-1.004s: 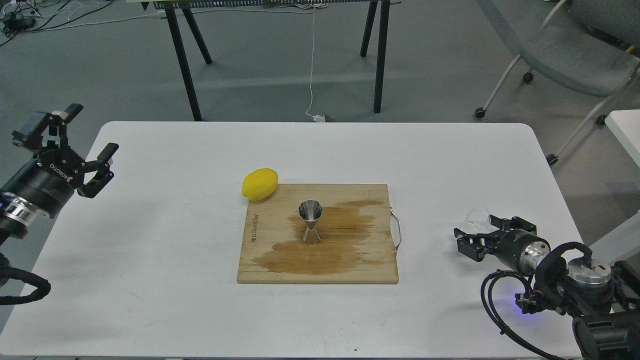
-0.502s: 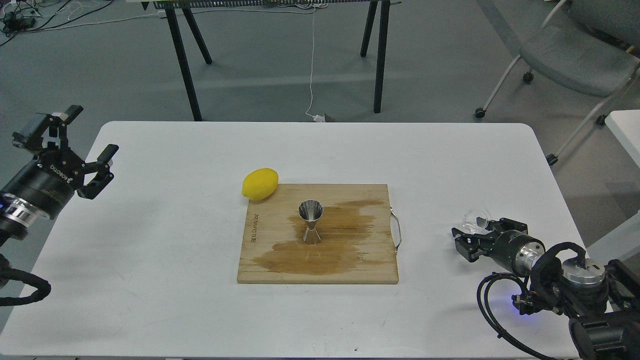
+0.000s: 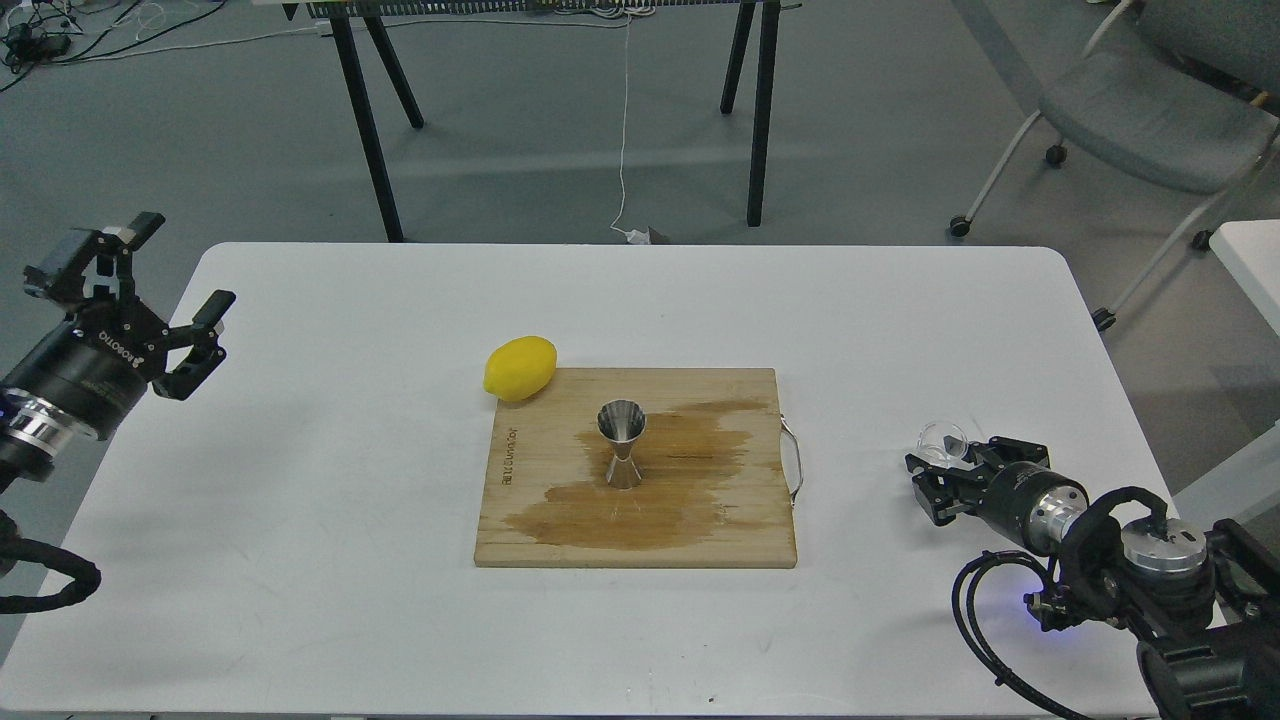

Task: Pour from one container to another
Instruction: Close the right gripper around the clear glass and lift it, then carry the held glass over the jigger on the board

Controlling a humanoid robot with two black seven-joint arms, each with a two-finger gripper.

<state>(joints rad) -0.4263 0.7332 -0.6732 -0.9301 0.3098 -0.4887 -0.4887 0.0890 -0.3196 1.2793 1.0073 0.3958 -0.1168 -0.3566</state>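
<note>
A robotics lab or office workspace. A white table (image 3: 300, 450) stands on grey carpet (image 3: 550, 130), with loose cables (image 3: 60, 30) trailing across the floor, a trestle-legged desk (image 3: 380, 110) behind, and a castored grey chair (image 3: 1130, 120) nearby.

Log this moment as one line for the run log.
phase: glass at right gripper | tumbler: right of board | jigger: upright on board | left gripper: open, idle

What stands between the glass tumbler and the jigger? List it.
Nothing visible. The glass tumbler sits at the right end effector, near the table's right side. Between it and the jigger lie only bare white table and the wet cutting board with its metal handle.
</note>
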